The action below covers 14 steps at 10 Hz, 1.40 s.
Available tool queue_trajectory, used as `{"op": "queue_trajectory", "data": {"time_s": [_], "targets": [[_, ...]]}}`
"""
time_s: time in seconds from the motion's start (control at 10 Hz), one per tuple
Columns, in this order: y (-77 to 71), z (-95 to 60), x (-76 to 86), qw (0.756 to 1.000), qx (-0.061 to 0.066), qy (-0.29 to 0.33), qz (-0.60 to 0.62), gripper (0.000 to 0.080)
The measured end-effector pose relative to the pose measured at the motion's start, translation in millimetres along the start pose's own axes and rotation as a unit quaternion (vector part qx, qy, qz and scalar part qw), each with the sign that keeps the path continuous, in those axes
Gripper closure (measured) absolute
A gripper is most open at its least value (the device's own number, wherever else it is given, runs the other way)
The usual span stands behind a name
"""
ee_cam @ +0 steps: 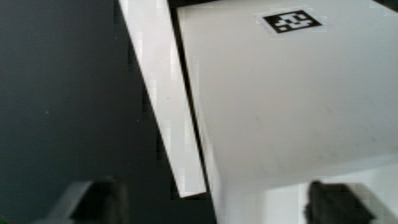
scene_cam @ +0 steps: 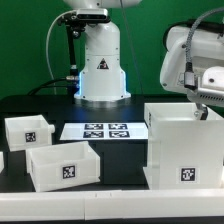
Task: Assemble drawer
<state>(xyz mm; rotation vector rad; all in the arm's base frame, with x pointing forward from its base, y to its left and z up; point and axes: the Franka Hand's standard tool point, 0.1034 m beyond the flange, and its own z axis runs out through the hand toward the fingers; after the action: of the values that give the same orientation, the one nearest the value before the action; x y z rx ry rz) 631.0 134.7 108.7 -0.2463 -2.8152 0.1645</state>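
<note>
Black worktop [scene_cam: 120,200], tall white casing [scene_cam: 185,150] on the exterior view's right, straight beneath my claw [scene_cam: 200,110], my fingers [ee_cam: 89,200] spread wide and empty over its top edge, near tray [scene_cam: 65,165] and far tray [scene_cam: 28,130] close together on the exterior view's left

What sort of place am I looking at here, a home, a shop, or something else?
Most likely a robotics lab bench: a white robot arm stands on a black table, a marker board of printed tags lies on it, and the white drawer casing and a tray carry tags too.
</note>
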Motion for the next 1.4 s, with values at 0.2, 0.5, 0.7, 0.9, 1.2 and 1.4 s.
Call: {"op": "queue_trajectory", "data": {"time_s": [0.2, 0.5, 0.7, 0.9, 1.2, 1.4], "targets": [[0.1, -3.3, -0.7, 1.0, -0.002, -0.003, 0.01, 0.0162], [-18.2, -43.3, 7.1, 0.998, -0.001, -0.039, 0.057, 0.015], [-16.7, -48.4, 2.8, 0.991, -0.021, -0.12, 0.052, 0.015], [-15.2, -45.5, 4.8, 0.99, -0.021, -0.127, 0.054, 0.015], [-44.4, -47.6, -0.4, 0.985, -0.033, -0.102, 0.136, 0.015], [-44.8, -36.7, 5.5, 0.978, -0.012, -0.093, 0.184, 0.015]]}}
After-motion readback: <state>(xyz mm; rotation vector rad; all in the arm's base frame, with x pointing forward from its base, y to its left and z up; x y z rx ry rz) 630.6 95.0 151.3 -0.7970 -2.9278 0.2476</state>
